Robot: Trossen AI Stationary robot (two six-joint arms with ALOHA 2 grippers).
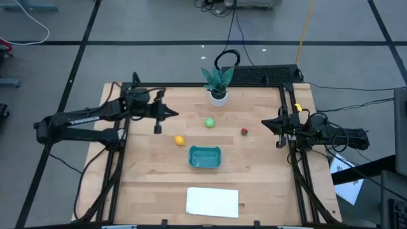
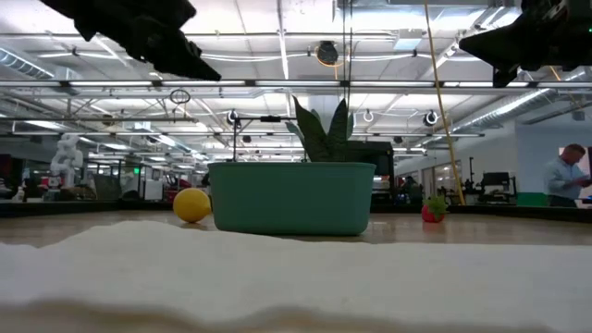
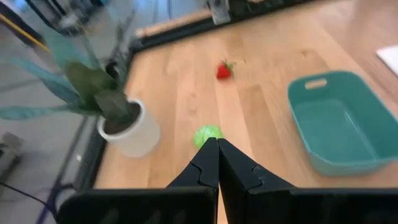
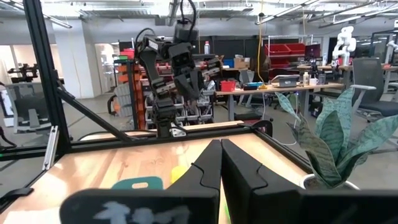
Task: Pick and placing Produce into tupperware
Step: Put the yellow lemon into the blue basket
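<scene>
The teal tupperware (image 1: 205, 157) sits on the wooden table, with nothing visible inside in the left wrist view (image 3: 339, 121). The yellow lemon (image 1: 180, 140) lies to its far left, the round green piece (image 1: 210, 122) beyond it near the potted plant, and the tiny red piece (image 1: 244, 131) to the far right. My left gripper (image 1: 173, 114) hovers shut above the table left of the green piece (image 3: 208, 134). My right gripper (image 1: 266, 124) hangs shut at the table's right side, raised off the wood.
A leafy plant in a white pot (image 1: 218, 86) stands at the far edge behind the green piece. A flat white sheet (image 1: 212, 201) lies near the front edge. Black frame rails (image 1: 289, 140) border the table's sides. A person (image 2: 561, 176) stands in the room beyond.
</scene>
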